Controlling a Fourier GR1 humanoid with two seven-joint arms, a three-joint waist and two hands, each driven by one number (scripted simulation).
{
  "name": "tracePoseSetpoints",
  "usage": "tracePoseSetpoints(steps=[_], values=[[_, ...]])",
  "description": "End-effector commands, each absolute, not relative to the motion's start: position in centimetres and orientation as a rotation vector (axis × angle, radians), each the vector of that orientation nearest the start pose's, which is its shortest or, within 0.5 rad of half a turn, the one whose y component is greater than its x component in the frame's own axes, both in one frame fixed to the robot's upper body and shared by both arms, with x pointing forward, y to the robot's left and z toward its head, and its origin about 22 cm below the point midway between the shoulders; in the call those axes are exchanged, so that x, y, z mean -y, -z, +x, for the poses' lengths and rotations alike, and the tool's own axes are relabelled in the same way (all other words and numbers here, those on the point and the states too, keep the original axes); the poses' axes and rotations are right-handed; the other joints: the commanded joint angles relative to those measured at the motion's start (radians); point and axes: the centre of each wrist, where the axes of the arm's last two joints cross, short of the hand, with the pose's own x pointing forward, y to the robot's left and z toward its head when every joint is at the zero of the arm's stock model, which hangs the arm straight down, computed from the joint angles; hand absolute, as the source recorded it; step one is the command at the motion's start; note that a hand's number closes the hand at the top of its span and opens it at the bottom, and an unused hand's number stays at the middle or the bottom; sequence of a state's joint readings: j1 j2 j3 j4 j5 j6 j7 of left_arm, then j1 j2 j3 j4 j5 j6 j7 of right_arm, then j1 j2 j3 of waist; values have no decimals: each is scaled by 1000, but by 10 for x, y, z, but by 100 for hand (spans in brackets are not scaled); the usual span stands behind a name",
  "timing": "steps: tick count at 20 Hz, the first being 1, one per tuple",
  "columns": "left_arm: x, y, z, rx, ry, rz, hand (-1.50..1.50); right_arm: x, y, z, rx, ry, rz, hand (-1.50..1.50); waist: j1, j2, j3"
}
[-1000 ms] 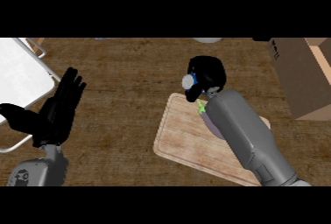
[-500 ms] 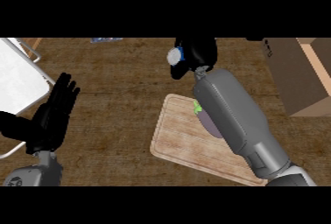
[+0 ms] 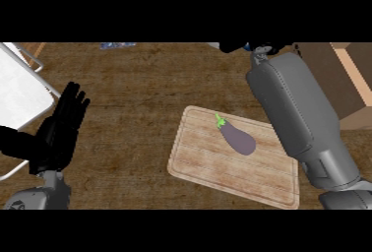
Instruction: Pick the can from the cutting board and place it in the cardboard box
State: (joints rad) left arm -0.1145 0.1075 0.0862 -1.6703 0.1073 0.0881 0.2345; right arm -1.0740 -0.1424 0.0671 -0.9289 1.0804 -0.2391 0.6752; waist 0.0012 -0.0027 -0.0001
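I have only one view, from the robot's head, looking steeply down on the wooden counter (image 3: 138,83). It sits close: the cutting board (image 3: 225,167) fills the frame's lower centre, the cardboard box (image 3: 341,78) is cropped at upper right, and both forearms enter from the lower edge.

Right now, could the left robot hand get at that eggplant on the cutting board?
Probably yes. The left robot hand rests open at the view's left, and only bare counter lies between it and the eggplant on the cutting board.
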Motion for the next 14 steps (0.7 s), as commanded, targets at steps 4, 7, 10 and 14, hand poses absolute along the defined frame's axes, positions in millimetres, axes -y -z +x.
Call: tracePoseSetpoints(steps=[4,7,10,14], values=[[-250,-65,266,1560,-121,73,0,194,-213,442,1341,-431,-1329,150,4,3,0],[-250,-53,262,1545,-101,55,0,223,-203,446,1296,-394,-1356,150,8,5,0],[-267,-63,265,1551,-107,60,0,245,-198,451,1313,-364,-1417,150,14,8,0],[-259,-50,267,1550,-95,43,0,288,-201,455,1210,-379,-1532,150,25,14,0]])
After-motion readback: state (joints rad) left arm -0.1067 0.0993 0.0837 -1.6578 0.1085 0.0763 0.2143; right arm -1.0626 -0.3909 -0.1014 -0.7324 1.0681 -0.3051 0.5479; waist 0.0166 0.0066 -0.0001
